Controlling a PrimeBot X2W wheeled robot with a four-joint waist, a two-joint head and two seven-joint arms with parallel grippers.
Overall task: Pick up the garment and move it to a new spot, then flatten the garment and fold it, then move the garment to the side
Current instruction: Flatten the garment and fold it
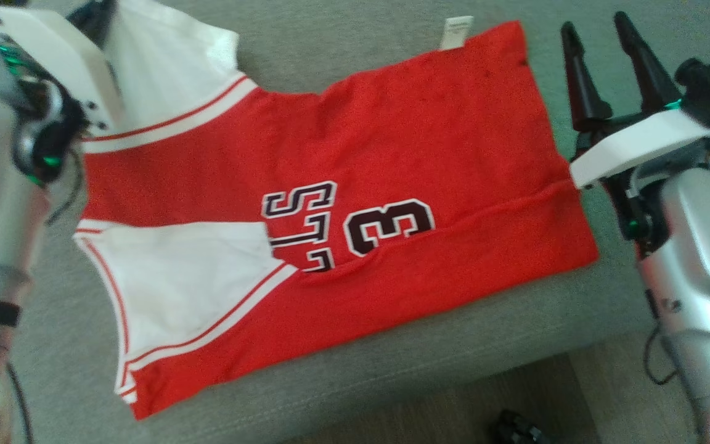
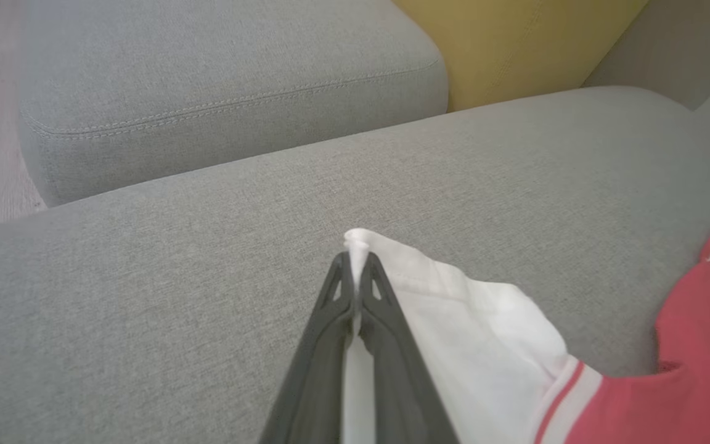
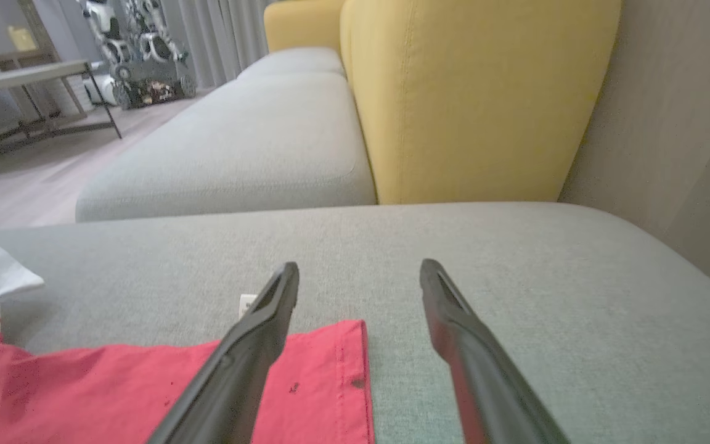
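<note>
The garment (image 1: 342,203) lies spread on the sofa cushion (image 1: 392,345), long axis 9 to 3 o'clock. The left gripper (image 2: 355,262) is clamped on its white sleeve (image 2: 453,296) at 10 o'clock. The right gripper (image 1: 594,24), jaws spread and empty, stands just beside the hem (image 3: 349,370) at 2 o'clock, nearer that end.

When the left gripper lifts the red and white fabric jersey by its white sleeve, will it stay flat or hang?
Probably floppy: the red and white fabric jersey lies creased, and its white sleeve bunches in the shut left gripper. It likely drags across the grey sofa cushion.
</note>
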